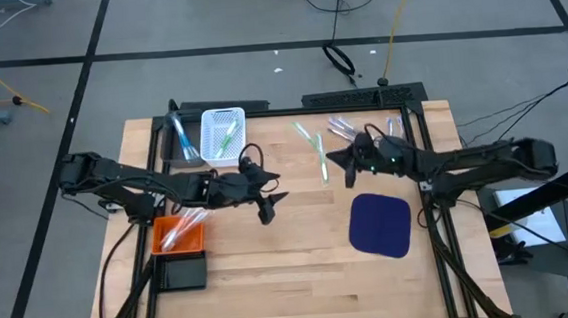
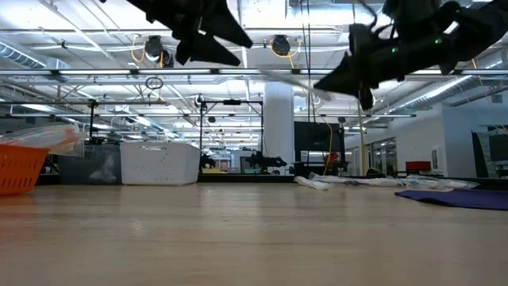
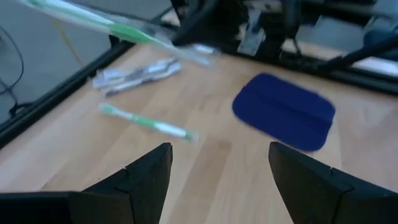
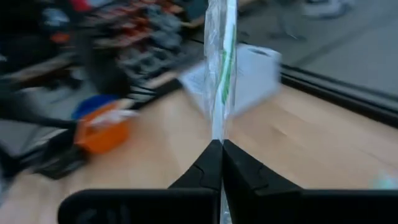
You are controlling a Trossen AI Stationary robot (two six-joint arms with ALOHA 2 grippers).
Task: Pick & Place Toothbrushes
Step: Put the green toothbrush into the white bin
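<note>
Green and clear plastic stood straight up between the tips of your right gripper [image 4: 219,146]: it was clenched on one wrapped toothbrush [image 4: 221,68], and the high view put that gripper [image 1: 346,165] over the table a little right of its middle, lifted off the wood, with the brush [image 1: 321,156] jutting away from it toward the table's middle. Your left gripper [image 3: 217,168] hung released, its two dark fingers [image 3: 146,177] spread wide with nothing between them, above the wooden table [image 1: 302,268] near its centre. You had another green toothbrush [image 3: 146,122] lying flat on the boards, and a small heap of wrapped toothbrushes [image 1: 347,127] lay near the far edge, just beyond the right gripper. More brushes sat in the white basket [image 1: 223,133] at the far left, some in the orange bin [image 1: 177,235] on the left side, and a blue-toned pair lay just beside the basket. A dark blue pad [image 1: 380,223] lay on the wood, nearer than the right gripper.
</note>
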